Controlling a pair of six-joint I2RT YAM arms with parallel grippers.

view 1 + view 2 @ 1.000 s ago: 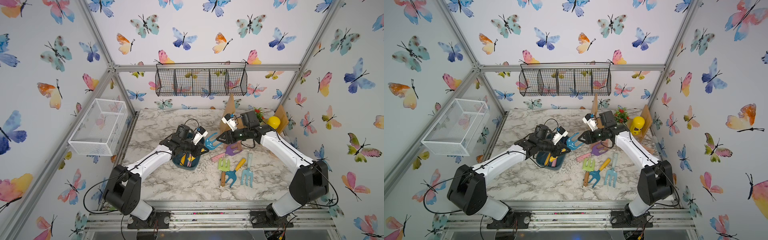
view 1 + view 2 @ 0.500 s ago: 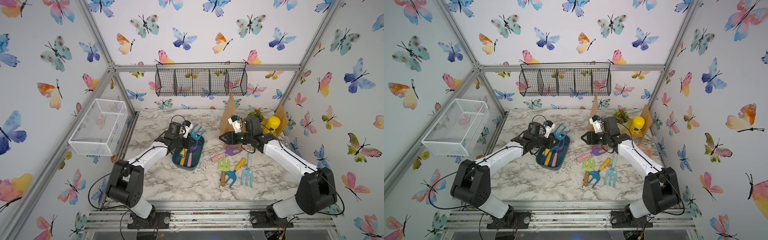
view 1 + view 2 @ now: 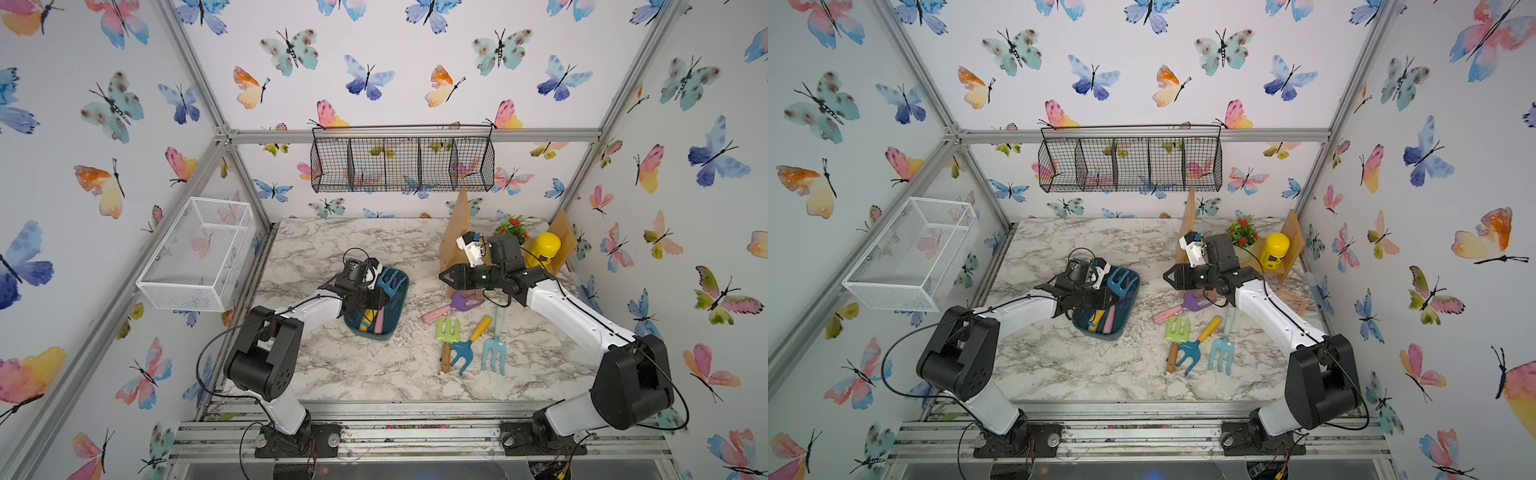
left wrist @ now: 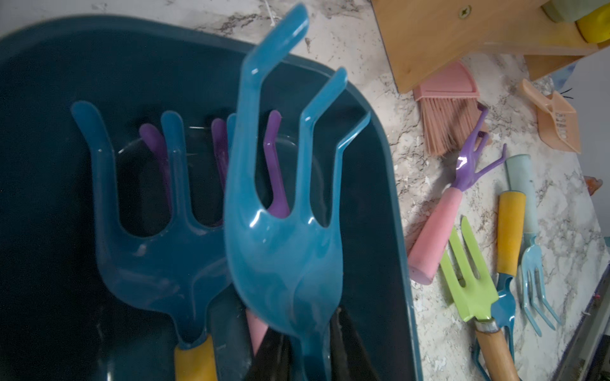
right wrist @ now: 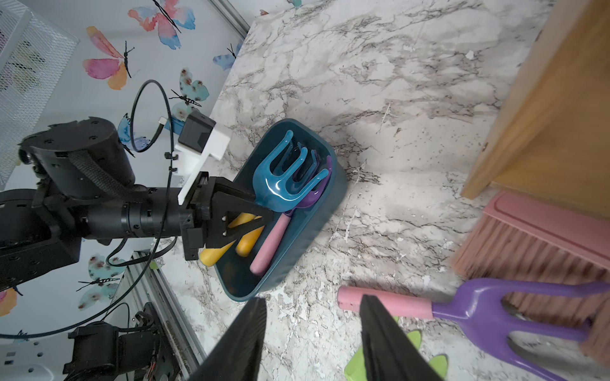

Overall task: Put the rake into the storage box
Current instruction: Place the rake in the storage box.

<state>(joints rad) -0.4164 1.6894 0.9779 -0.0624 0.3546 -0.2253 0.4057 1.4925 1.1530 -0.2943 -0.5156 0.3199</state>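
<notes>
Over the last second the left gripper (image 3: 376,297) has carried the rake (image 3: 390,280) away from the right gripper (image 3: 444,277) and back over the storage box (image 3: 401,309). The right arm has drawn off toward the wooden shelf (image 3: 455,232).

In both top views the box lies left of the table's middle, its length running from about seven o'clock to one o'clock. The rake (image 3: 1121,280) hangs over the far end with its tines toward one o'clock. The right gripper (image 3: 1167,277) is at three o'clock of it, well apart, above a purple rake (image 3: 1192,300) lying on the table (image 3: 1100,374).

In the left wrist view the rake (image 4: 284,237) shows its teal head tilted above two rakes already lying in the box (image 4: 396,231). Black fingers (image 4: 346,346) are pinched narrowly on its neck.

In the right wrist view the left gripper (image 5: 244,211) is clamped on the rake just below the head, over the box (image 5: 317,237). The right gripper's own jaws stand about half apart with nothing between them.

The step in hand looks like the placing itself, nearly finished: the rake is above the box but not let go. The next move probably calls for lowering it along the box's length, then opening the jaws. The curled tines could catch on those beneath.
</notes>
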